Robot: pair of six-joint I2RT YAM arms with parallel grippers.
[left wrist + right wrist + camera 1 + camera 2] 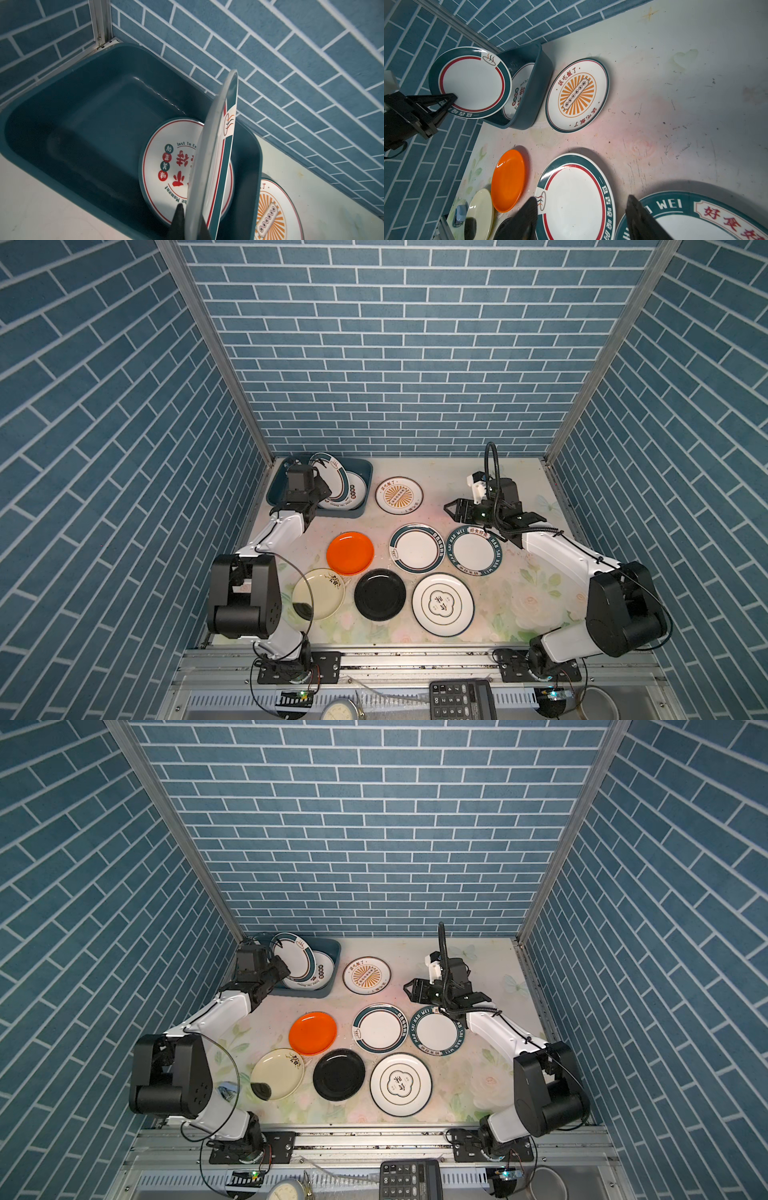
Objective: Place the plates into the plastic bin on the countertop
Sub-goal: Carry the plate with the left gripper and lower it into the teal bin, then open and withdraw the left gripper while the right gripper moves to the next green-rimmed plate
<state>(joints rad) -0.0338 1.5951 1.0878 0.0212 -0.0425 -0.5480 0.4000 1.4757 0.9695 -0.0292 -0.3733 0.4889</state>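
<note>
Left arm (282,529), right arm (557,549): white shells, bulky black joints, looping black cables; ribbed hose (497,477) on the right.

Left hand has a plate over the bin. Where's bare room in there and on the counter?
Plastic bin: corner-side half of its floor is bare, left of the held teal-rimmed plate; the lettered plate fills the end by the sunburst plate. Countertop: bare between emblem plate and right arm, and right of the sunburst plate. Crowded around the black plate.

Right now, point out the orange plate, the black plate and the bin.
Orange plate (350,553): in a top view, its middle.
Black plate (380,594): in a top view, its middle.
Bin (93,124): left wrist view, its bare floor.
</note>
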